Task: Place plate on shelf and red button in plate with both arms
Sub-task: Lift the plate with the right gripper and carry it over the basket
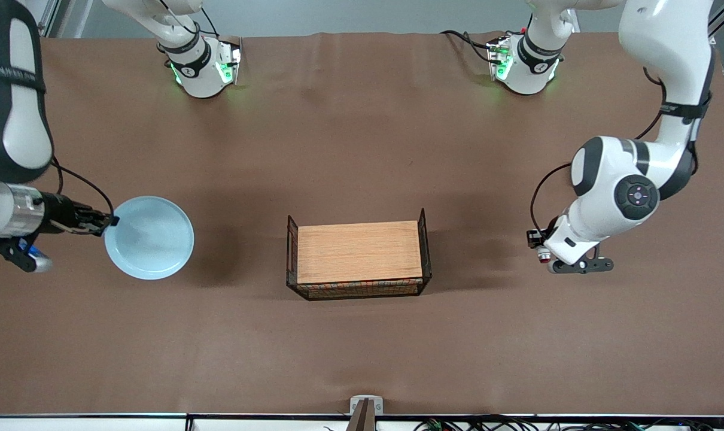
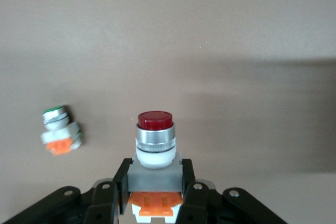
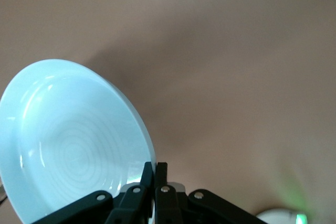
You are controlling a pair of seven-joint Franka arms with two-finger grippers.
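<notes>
Plate [image 1: 149,237]: rim pinched by right gripper [image 1: 108,222], aloft at the right arm's table end. Red button [image 2: 155,139]: clamped in left gripper [image 2: 155,195], cap pointing outward, at the left arm's end; basket [image 1: 425,239] lies between both.

Red button's [image 2: 155,145] orange base cut off at left wrist view's edge, between fingers [image 2: 122,182].
</notes>
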